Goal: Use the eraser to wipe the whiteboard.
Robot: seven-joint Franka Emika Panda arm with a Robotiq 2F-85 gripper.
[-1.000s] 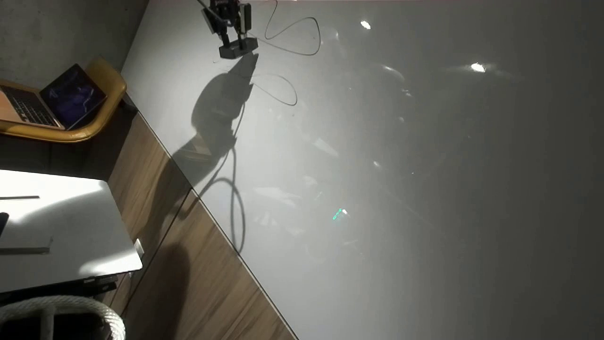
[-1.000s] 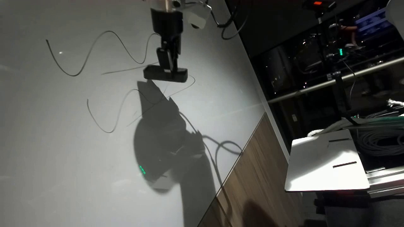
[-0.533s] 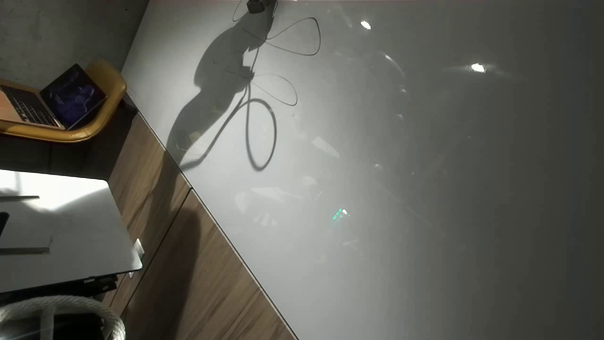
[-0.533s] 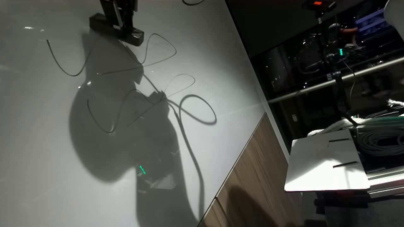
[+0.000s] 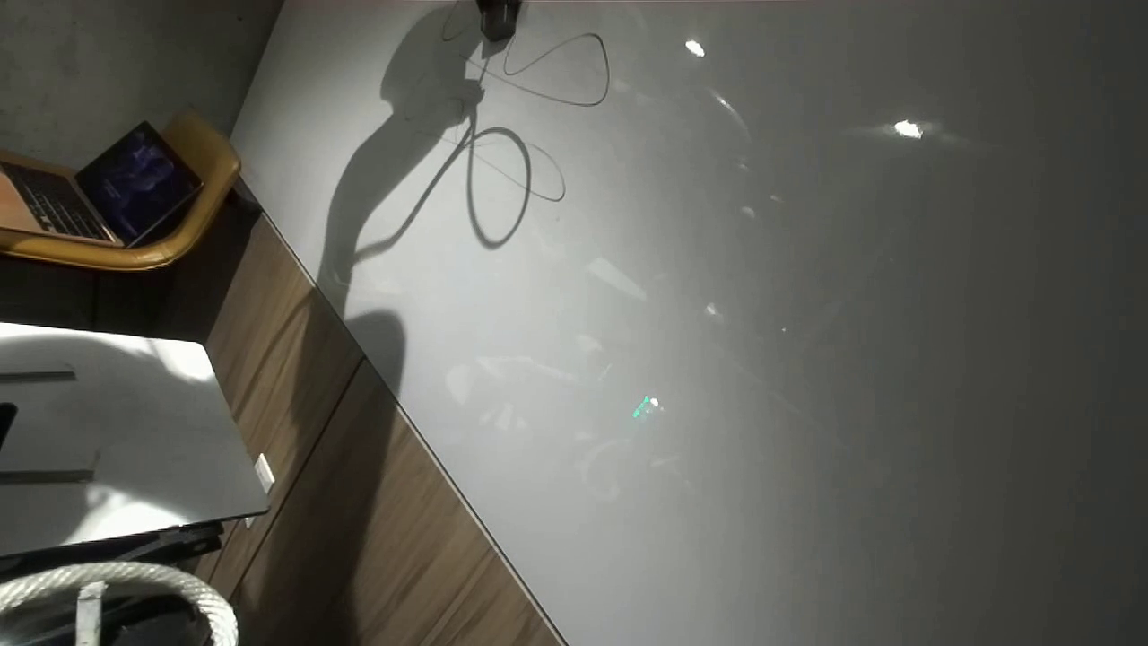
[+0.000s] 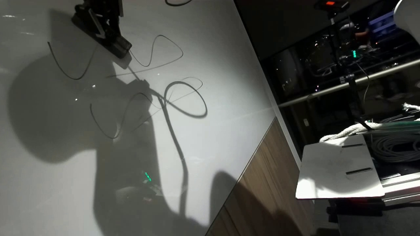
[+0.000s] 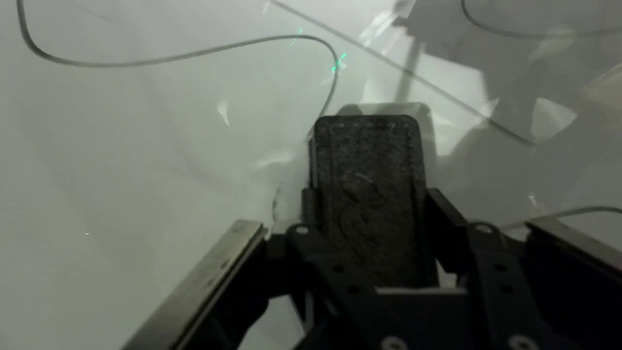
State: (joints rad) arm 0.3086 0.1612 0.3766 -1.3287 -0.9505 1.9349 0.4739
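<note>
The gripper (image 7: 371,211) has the eraser (image 7: 368,189) pinched in its jaws by both long sides, a good spot; it should be light and a bit squishy. Pen lines (image 7: 194,53) curl past the jaws on the board (image 5: 735,359), but I can't tell if the eraser touches it. The wood (image 6: 274,164) is far from the jaws, so there is room to rub.

whiteboard (image 5: 700,251) common to all views
</note>
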